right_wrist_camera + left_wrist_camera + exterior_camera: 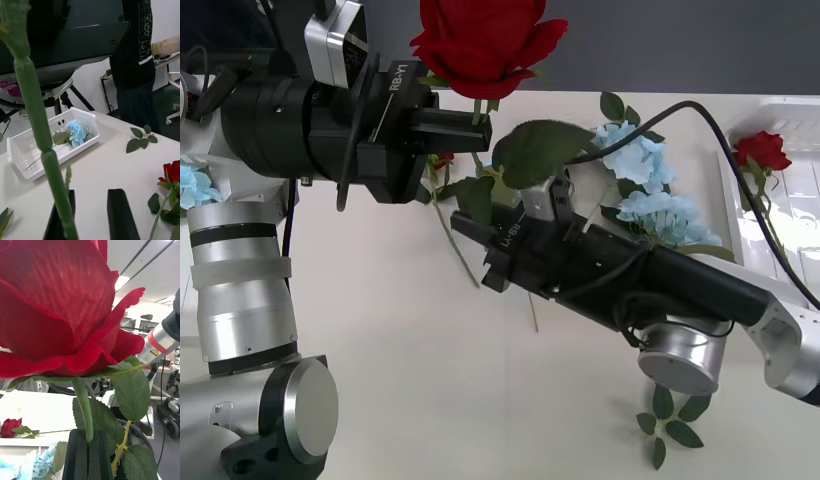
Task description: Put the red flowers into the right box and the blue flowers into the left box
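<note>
Currently, the left gripper (480, 128) is raised above the table (400, 330) with its black fingers (88, 453) closed on the green stem just below a red rose (480, 40), which it holds upright with the bloom well clear of the tabletop. In the left wrist view the stem is pinched between the two pads, and the bloom (56, 303) and its leaves stand directly above them.

The right gripper (545, 200) sits just beside and below the left one, its fingers (122, 213) parted, with a gap between them. In the right wrist view the held rose's stem (37, 123) runs across the foreground and down past one finger; contact with either finger cannot be determined.

Container status:
- The right box (780, 180) lies at the far right of the table. One red rose (763, 150) lies against its rim with the stem running along the tray's edge.
- The left box (52, 144) stands at the table edge and contains one blue flower (77, 132) with a leaf beside it. In the front view part of a blue flower (194, 186) shows at the left edge behind the left arm.

On the table, two blue flowers (645, 185) lie together behind the right arm, near the right box. A loose leaf sprig (670, 420) lies on the near side, close to the right arm's elbow.
</note>
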You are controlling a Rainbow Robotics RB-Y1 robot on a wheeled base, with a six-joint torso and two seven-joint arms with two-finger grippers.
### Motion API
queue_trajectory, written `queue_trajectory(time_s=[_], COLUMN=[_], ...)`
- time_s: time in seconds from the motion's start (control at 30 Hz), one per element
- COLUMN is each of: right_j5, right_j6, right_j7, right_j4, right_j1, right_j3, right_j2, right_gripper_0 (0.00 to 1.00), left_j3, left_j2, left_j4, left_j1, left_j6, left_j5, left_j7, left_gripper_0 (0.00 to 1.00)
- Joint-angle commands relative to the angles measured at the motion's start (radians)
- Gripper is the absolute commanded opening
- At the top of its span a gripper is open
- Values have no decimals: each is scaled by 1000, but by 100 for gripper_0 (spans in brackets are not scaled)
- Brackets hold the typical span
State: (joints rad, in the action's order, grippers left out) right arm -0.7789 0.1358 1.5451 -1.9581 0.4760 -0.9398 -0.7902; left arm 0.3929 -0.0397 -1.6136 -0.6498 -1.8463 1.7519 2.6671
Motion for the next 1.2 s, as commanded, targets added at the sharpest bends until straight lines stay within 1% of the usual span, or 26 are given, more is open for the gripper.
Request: queue_trajectory(time_s=[0.03,0.33,0.37,0.4,0.43,0.6,0.77,0.97,1.03,1.07,1.13,1.2], right_j5=[-5,-5,-5,-7,-7,-8,-8,-26,-45,-65,-92,-115], right_j6=[5,10,16,19,22,42,84,156,171,171,165,125], right_j7=[-54,-71,-74,-77,-79,-86,-92,-115,-125,-129,-140,-174], right_j4=[-21,-21,-21,-21,-21,-22,-30,-90,-113,-140,-168,-194], right_j1=[19,19,19,18,18,18,15,-22,-56,-97,-158,-226], right_j3=[12,12,12,12,12,12,12,21,47,85,150,237], right_j2=[-4,-18,-20,-21,-24,-57,-118,-274,-323,-357,-388,-411], right_gripper_0=[0,0,0,0,0,0,0,0,0,0,0,0], left_j3=[-2,-2,-2,-2,-2,-2,-2,-2,-2,-2,-2,-2], left_j2=[-11,-11,-11,-11,-11,-11,-11,-11,-11,-11,-11,-11], left_j4=[-31,-31,-31,-31,-31,-31,-31,-31,-31,-31,-31,-31], left_j1=[-28,-28,-28,-28,-28,-28,-28,-28,-28,-28,-28,-28], left_j6=[6,6,6,6,6,6,6,6,6,6,6,6], left_j5=[-3,-3,-3,-3,-3,-3,-3,-3,-3,-3,-3,-3], left_j7=[38,38,38,38,38,38,38,38,38,38,38,38], left_gripper_0=[0,1,26,70,100,100,100,100,100,100,100,100])
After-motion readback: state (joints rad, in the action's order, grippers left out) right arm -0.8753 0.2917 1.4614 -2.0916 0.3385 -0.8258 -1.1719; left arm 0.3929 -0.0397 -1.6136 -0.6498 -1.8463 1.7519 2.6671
